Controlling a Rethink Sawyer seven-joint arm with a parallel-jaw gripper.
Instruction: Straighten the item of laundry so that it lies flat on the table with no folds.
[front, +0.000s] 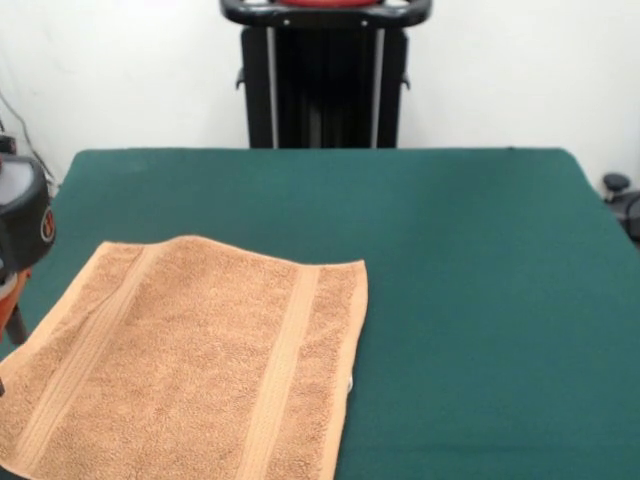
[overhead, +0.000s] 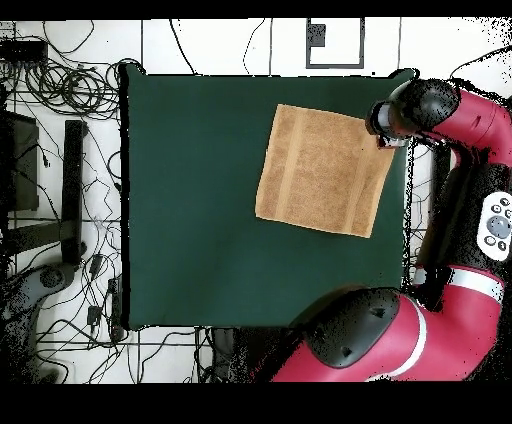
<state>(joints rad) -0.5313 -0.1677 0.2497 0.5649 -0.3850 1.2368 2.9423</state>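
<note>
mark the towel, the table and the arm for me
towel (front: 190, 360), front view, middle of the cloth between its two bands
table (overhead: 195, 200), overhead view, bare green top beside the towel
arm (overhead: 470, 115), overhead view, red link by the table's edge near the towel's corner

Off the table's left edge in your overhead view you have a tangle of black cables (overhead: 60, 85) on the white tiled floor (overhead: 200, 45), and a black stand (overhead: 72, 195) below them.

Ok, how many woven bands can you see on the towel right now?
2. One woven band runs near the towel's right end in the front view, the other woven band near its left end. None looks hidden.
</note>
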